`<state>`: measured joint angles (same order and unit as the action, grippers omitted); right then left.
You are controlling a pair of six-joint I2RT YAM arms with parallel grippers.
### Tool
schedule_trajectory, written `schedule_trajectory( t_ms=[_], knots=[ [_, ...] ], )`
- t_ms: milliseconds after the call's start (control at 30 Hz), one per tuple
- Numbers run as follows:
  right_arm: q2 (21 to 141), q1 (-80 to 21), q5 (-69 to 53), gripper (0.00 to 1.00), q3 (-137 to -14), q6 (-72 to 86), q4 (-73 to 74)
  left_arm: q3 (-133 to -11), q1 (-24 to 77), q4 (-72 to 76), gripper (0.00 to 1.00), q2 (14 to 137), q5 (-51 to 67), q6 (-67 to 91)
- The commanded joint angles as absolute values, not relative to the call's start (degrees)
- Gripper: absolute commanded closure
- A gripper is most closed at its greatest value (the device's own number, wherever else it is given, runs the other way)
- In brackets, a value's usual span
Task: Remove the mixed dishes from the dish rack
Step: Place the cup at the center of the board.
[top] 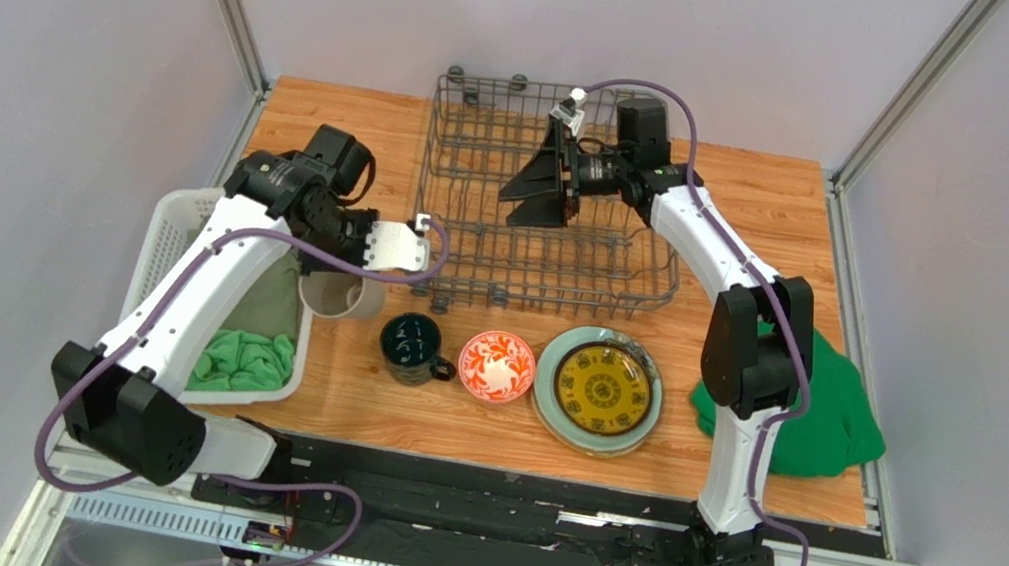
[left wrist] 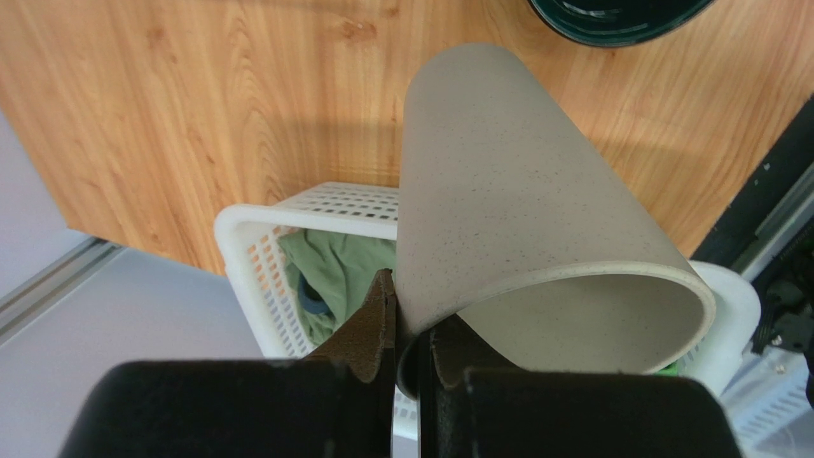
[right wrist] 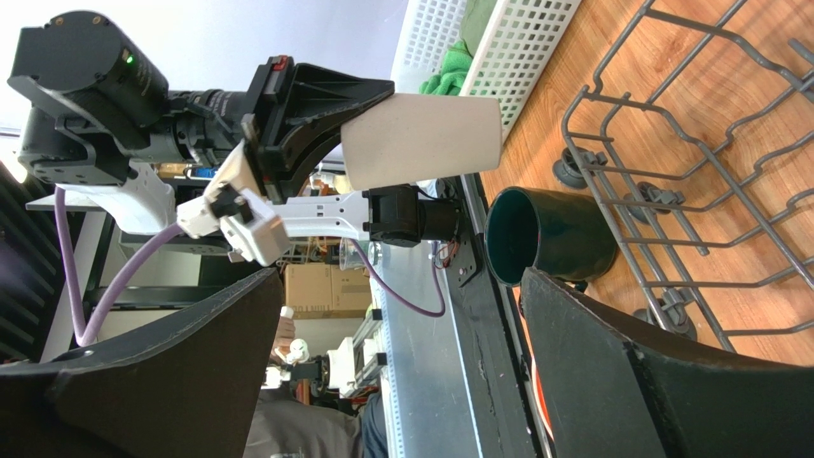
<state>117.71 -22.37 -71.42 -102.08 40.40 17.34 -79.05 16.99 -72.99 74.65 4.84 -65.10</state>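
Dishes stand mostly on the table [top: 782,206], near of the dish rack [top: 484,113]: a dark teal mug [top: 411,346], to its right a red-and-white bowl [top: 498,366], then a yellow patterned plate [top: 602,387] lying on a pale green plate [top: 550,382]. No dish is visible inside the rack. The item in hand is the beige tumbler [top: 339,295], held mouth up just left of the mug and just right of the white basket [top: 179,220]. The left gripper [left wrist: 409,315] is clamped tight on the tumbler's wall at the rim, with one finger inside and one outside. Whether the base touches the wood cannot be confirmed; the right wrist view suggests it is clear of it. The right gripper [top: 541,186] hangs over the rack with its jaws spread wide and holds nothing. Judged step: setting the tumbler down. Recommended practice is to lower it straight and level into the gap between basket and mug, touching neither. The base should sit flat before the pinch is released. A rim pinch gives little control of tilt, so the descent should be slow. After release, the hand should lift vertically so that the inner finger does not drag the rim and tip the tumbler toward the mug.
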Motion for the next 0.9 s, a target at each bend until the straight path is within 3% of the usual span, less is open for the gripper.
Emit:
schedule_trajectory(
  t_ms=[0,367,867],
  knots=[
    [114.17,-22.68,-71.37,0.01,-101.69,38.94,17.58,-81.91,16.44,-78.31,1.00,79.44,2.47,-67.85],
    [112.94,-22.68,-70.93,0.01,-101.60,38.41,17.75,-86.92,16.44,-84.10,1.00,90.87,2.55,-67.67],
    [113.90,-22.76,-71.02,0.01,-101.69,37.71,18.28,-81.83,17.14,-85.87,1.00,95.19,1.76,-65.66]
  ],
)
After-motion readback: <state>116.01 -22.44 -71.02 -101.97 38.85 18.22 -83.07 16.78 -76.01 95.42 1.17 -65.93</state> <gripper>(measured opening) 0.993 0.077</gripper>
